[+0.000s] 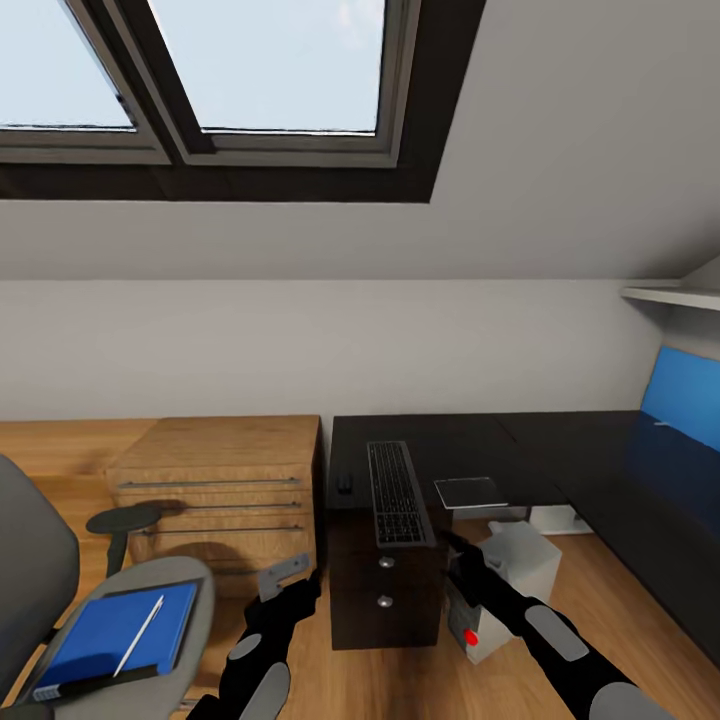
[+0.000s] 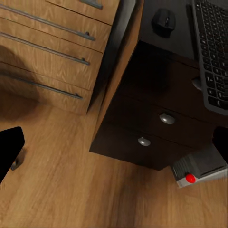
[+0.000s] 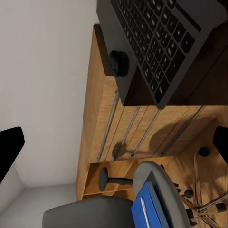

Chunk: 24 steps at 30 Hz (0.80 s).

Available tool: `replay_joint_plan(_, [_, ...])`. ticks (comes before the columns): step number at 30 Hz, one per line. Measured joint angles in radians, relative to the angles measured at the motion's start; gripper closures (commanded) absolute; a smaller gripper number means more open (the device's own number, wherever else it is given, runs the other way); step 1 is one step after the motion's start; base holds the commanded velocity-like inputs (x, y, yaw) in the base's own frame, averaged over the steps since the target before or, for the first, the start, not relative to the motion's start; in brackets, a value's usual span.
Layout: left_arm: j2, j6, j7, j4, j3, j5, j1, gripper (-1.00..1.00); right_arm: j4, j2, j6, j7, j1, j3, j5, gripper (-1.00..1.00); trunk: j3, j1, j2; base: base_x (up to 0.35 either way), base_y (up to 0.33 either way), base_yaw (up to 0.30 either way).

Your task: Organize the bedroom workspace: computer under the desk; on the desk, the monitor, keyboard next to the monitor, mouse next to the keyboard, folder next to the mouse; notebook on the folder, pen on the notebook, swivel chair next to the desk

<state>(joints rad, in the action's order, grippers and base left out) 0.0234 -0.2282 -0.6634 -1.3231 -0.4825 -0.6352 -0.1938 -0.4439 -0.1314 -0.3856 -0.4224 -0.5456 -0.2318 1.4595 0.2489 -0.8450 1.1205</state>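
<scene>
Black desk (image 1: 470, 440) at frame centre holds keyboard (image 1: 397, 493), mouse (image 1: 345, 484), notebook (image 1: 470, 492). Folder (image 1: 115, 630) and pen (image 1: 138, 635) lie on swivel chair (image 1: 190, 590), lower left. Both grippers' jaw state: open.

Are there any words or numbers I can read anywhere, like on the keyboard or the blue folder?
None can be read.
Keyboard: the keys show no clear letters; any marks are too small and blurred.
Folder: blue, label too small to read.
Computer: only a red round button, no writing.
Mouse: plain black.
Desk drawers and wooden cabinet: no signs.
</scene>
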Motion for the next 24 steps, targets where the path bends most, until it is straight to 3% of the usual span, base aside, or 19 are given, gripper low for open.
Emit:
replay_joint_plan(10, [-0.010,0.003,-0.003,0.000,0.000,-0.036,0.000,-1.00,-0.002,0.023,0.003,-0.003,0.000,-0.005,-0.004,-1.00,0.031,-0.038,0.070,0.000,0.000,0.000])
replay_joint_plan(12, [-0.013,0.006,-0.003,-0.001,0.000,-0.063,0.001,-1.00,-0.006,0.026,0.000,-0.015,0.000,-0.010,-0.007,-1.00,0.038,-0.046,0.084,0.000,0.000,0.000])
replay_joint_plan(24, [-0.014,0.005,-0.004,-0.001,0.002,-0.071,0.001,-1.00,-0.006,0.030,-0.002,-0.023,0.001,-0.015,-0.006,-1.00,0.075,-0.092,0.168,0.000,0.000,0.000])
